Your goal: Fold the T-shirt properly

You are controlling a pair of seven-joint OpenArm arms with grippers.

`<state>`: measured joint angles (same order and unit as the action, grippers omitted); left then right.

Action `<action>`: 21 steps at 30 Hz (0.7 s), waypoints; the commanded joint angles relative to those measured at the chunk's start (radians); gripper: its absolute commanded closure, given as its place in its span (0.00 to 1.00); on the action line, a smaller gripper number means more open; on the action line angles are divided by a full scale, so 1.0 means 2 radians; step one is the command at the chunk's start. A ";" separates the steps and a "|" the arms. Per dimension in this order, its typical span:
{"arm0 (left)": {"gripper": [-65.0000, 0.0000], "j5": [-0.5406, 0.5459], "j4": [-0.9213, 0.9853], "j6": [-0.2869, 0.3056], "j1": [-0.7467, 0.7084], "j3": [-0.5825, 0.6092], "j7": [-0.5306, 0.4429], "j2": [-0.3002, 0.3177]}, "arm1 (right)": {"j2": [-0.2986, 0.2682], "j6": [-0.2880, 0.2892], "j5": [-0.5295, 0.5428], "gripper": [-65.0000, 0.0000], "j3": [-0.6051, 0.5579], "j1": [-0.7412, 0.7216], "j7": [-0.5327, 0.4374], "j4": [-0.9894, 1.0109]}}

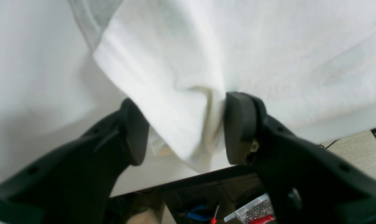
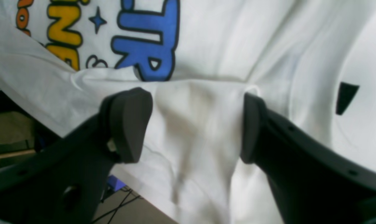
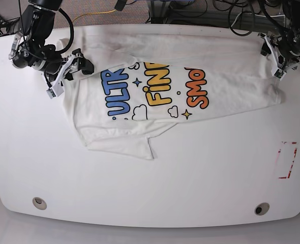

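The white T-shirt (image 3: 160, 91) lies print-up across the far half of the white table (image 3: 190, 178), its blue, yellow and orange letters showing. One sleeve lies folded at the front left (image 3: 124, 145). My right gripper (image 3: 71, 68) is at the shirt's left edge. In the right wrist view it (image 2: 189, 127) is open, with a raised fold of cloth (image 2: 194, 102) between the spread fingers (image 2: 129, 124). My left gripper (image 3: 278, 63) is at the shirt's right edge. In the left wrist view it (image 1: 186, 130) is open around a hanging fold (image 1: 181, 118) at the table edge.
A red-marked rectangle (image 3: 287, 160) sits on the table at the right. Two round holes (image 3: 38, 202) (image 3: 262, 208) lie near the front edge. Cables run behind the table's far edge (image 3: 201, 15). Under the table, a clear parts box (image 1: 253, 211) and blue pliers (image 1: 195, 214) show.
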<state>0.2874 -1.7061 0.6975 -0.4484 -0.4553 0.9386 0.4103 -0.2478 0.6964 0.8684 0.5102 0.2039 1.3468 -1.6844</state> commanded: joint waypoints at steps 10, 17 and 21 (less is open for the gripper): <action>0.47 -0.001 -0.006 0.000 0.003 -0.003 -0.002 0.009 | 0.015 0.001 0.009 1.00 0.002 -0.011 -0.003 -0.005; 0.47 -0.001 -0.005 0.000 0.003 -0.001 -0.002 0.008 | 0.017 0.001 0.010 1.00 0.005 -0.012 -0.003 -0.067; 0.47 -0.001 -0.005 0.000 0.003 -0.001 -0.002 0.008 | 0.017 0.001 0.010 1.00 0.005 -0.013 -0.003 -0.112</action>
<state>0.2844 -1.7054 0.6975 -0.4458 -0.4530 0.9417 0.4080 -0.2028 0.6964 0.8696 0.5140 0.1844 1.3579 -1.8645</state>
